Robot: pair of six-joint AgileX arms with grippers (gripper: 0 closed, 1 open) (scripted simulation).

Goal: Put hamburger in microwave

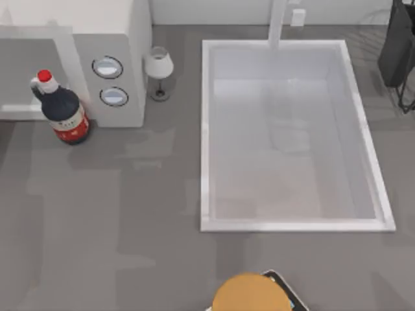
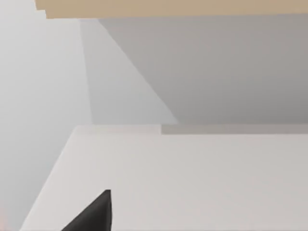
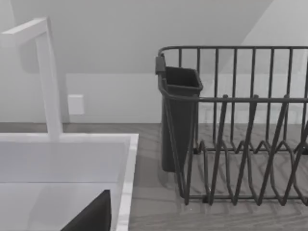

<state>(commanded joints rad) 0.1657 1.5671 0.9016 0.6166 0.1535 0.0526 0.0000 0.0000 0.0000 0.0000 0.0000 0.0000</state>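
The microwave [image 1: 127, 34] is a white box at the table's back left, with two round silver-rimmed dials [image 1: 107, 67] on its side panel and a grey, white-framed front [image 1: 32, 71] to their left. The hamburger is partly in view at the front edge. A dark part of my left gripper [image 2: 94, 215] pokes in over a plain white surface [image 2: 192, 178] in the left wrist view. In the right wrist view a dark part of my right gripper [image 3: 94, 215] hangs over the sink's corner, near the dish rack.
A dark bottle with a red cap [image 1: 63, 110] stands before the microwave, with a wine glass [image 1: 159, 68] beside it. A big white sink [image 1: 367, 155] with a faucet [image 3: 48, 77] fills the middle right. A black dish rack [image 3: 240, 130] stands at the back right. The hamburger lies at the front edge.
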